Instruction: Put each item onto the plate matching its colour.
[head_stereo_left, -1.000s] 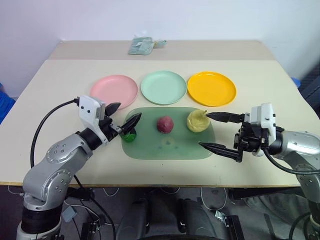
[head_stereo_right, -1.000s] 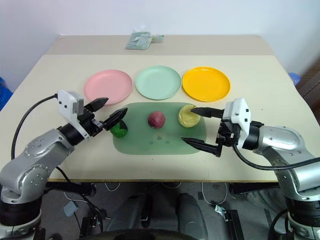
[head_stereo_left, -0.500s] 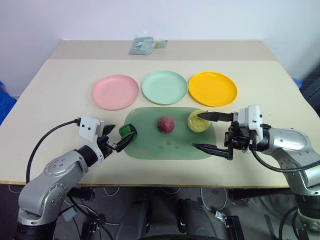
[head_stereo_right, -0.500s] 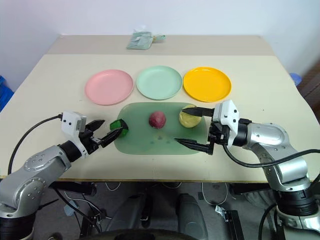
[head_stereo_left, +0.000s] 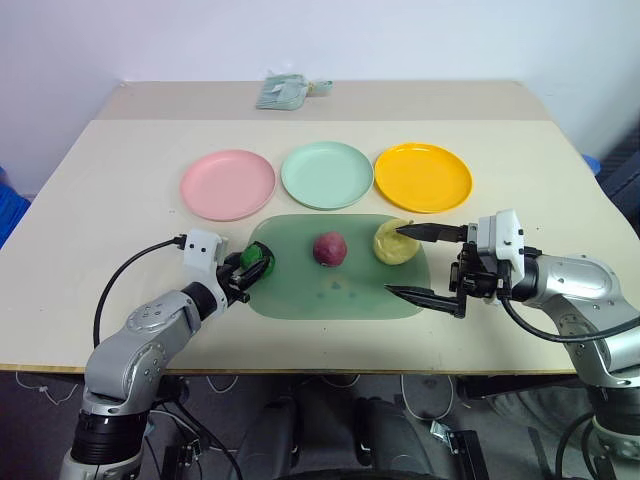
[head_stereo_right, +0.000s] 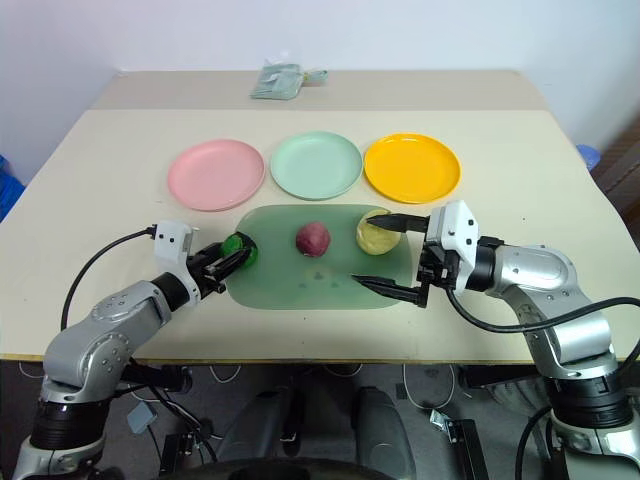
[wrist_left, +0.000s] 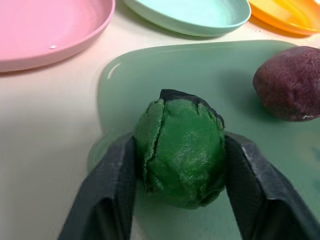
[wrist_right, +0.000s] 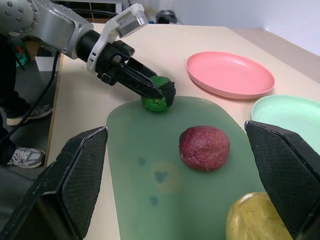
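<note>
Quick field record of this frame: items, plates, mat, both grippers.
green lump: at the left end of the green mat, clamped between the left gripper's fingers
red-purple fruit: on the mat, centre
yellow pear: on the mat, right end
pink plate: empty
mint green plate: empty
yellow-orange plate: empty
left gripper: shut on the green lump
right gripper: open, one finger over the pear, holding nothing
sorted so far: none
</note>
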